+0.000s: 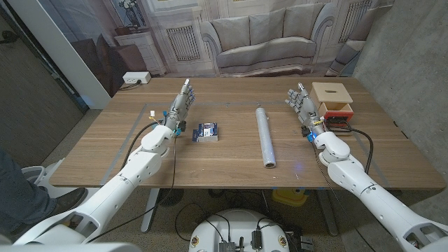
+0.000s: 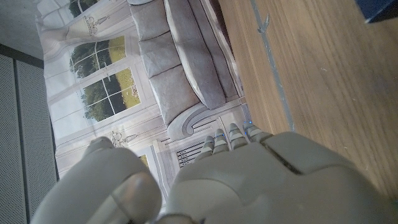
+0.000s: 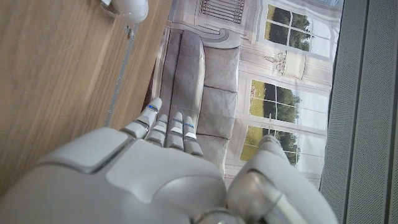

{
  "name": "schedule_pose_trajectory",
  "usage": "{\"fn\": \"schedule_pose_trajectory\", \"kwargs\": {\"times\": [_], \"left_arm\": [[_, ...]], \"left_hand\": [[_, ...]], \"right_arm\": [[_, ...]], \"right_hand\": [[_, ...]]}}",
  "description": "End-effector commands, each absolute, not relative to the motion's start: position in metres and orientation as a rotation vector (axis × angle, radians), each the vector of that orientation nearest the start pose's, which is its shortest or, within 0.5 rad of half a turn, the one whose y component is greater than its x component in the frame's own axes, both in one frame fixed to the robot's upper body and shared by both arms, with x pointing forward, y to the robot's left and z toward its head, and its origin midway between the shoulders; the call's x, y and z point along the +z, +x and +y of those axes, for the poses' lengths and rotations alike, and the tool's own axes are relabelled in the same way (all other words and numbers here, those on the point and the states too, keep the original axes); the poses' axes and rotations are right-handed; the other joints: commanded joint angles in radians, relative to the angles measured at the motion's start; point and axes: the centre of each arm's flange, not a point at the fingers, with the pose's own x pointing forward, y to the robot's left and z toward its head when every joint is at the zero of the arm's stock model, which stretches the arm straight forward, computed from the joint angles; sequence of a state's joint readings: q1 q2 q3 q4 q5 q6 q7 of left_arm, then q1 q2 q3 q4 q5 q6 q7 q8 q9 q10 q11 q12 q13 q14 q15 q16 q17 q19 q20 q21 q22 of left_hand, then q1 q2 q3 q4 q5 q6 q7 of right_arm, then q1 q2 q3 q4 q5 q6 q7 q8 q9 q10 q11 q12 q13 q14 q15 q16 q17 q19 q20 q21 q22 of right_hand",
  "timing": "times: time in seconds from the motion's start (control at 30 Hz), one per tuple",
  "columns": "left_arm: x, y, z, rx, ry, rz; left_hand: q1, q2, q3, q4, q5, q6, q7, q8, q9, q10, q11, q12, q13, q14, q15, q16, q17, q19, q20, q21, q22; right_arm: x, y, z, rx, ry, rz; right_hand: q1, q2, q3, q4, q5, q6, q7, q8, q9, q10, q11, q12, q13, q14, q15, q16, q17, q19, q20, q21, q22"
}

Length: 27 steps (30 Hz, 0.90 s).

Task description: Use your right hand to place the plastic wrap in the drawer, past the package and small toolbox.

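The plastic wrap (image 1: 265,135) is a long clear roll lying lengthwise on the middle of the wooden table (image 1: 231,168). To its right stands my right hand (image 1: 300,102), fingers up and apart, holding nothing; its palm also fills the right wrist view (image 3: 149,180). Just right of that hand sits a small wooden drawer box (image 1: 332,99) with its drawer pulled toward me. A small blue and white package (image 1: 206,131) lies left of the roll. My left hand (image 1: 182,103) stands open beside the package, and its palm shows in the left wrist view (image 2: 249,180).
A white power strip (image 1: 136,78) lies at the table's far left corner. Black cables (image 1: 350,129) run near the drawer box and my right forearm. A printed backdrop of a sofa hangs behind the table. A person's leg (image 1: 17,189) shows at the left edge.
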<state>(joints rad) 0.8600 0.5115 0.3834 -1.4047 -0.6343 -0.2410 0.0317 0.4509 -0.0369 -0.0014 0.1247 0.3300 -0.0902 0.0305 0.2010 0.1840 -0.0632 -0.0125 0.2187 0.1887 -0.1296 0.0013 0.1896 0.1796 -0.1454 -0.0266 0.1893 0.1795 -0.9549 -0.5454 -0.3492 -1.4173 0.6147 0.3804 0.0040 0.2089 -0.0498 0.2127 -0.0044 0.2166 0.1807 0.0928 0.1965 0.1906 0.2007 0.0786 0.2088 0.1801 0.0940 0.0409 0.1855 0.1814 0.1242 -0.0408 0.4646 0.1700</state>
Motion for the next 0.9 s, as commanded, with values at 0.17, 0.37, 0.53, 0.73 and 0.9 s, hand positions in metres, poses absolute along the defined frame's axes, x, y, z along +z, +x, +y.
{"fn": "schedule_pose_trajectory", "kwargs": {"times": [0.17,0.37,0.53,0.73,0.9], "left_arm": [[0.000,0.648,0.266,-0.219,-0.020,-0.610],[0.003,0.653,0.262,-0.228,-0.017,-0.608],[0.004,0.654,0.261,-0.227,-0.011,-0.609],[0.006,0.650,0.262,-0.222,-0.005,-0.618],[0.006,0.643,0.264,-0.213,-0.014,-0.626]], "left_hand": [[0.007,0.011,0.000,-0.002,0.005,0.005,0.002,0.003,0.003,-0.001,-0.002,0.004,0.001,0.003,0.004,0.006,0.002,-0.002,0.005,0.010,0.001],[0.010,0.014,0.000,-0.003,0.006,0.008,0.001,0.004,0.003,0.001,-0.004,0.004,0.001,0.004,0.003,0.006,0.002,-0.003,0.005,0.010,0.001],[0.012,0.016,0.000,-0.004,0.006,0.010,0.000,0.004,0.003,0.002,-0.005,0.004,0.001,0.006,0.004,0.006,0.002,-0.003,0.005,0.010,0.001],[0.014,0.018,0.000,-0.005,0.006,0.012,0.001,0.004,0.003,0.003,-0.005,0.003,0.001,0.008,0.003,0.006,0.002,-0.003,0.007,0.010,0.001],[0.016,0.021,-0.001,-0.006,0.007,0.018,0.002,0.006,0.003,0.006,-0.005,0.003,0.001,0.009,0.004,0.005,0.002,-0.002,0.007,0.011,0.002]], "right_arm": [[-0.047,0.590,-0.279,0.176,-0.046,-0.715],[-0.046,0.588,-0.274,0.197,-0.064,-0.732],[-0.045,0.588,-0.271,0.212,-0.088,-0.738],[-0.043,0.584,-0.266,0.219,-0.134,-0.744],[-0.042,0.582,-0.263,0.234,-0.145,-0.747]], "right_hand": [[0.010,0.006,0.006,-0.008,0.002,0.015,-0.005,0.005,0.000,0.016,0.002,0.008,0.004,0.016,0.002,0.011,0.000,0.015,-0.009,-0.007,0.006],[0.012,0.007,0.006,-0.010,0.002,0.017,-0.006,0.005,0.000,0.019,0.002,0.009,0.004,0.019,0.001,0.012,0.000,0.018,-0.008,-0.009,0.006],[0.016,0.008,0.006,-0.012,0.002,0.020,-0.006,0.006,0.000,0.020,-0.001,0.009,0.004,0.022,0.001,0.012,0.000,0.021,-0.009,-0.010,0.006],[0.025,0.011,0.009,-0.017,0.002,0.027,-0.009,0.007,-0.001,0.028,-0.002,0.011,0.004,0.028,-0.001,0.013,-0.001,0.026,-0.006,-0.013,0.006],[0.032,0.012,0.010,-0.022,0.001,0.034,-0.010,0.009,-0.001,0.034,-0.002,0.013,0.004,0.035,-0.002,0.013,-0.001,0.033,-0.006,-0.015,0.006]]}}
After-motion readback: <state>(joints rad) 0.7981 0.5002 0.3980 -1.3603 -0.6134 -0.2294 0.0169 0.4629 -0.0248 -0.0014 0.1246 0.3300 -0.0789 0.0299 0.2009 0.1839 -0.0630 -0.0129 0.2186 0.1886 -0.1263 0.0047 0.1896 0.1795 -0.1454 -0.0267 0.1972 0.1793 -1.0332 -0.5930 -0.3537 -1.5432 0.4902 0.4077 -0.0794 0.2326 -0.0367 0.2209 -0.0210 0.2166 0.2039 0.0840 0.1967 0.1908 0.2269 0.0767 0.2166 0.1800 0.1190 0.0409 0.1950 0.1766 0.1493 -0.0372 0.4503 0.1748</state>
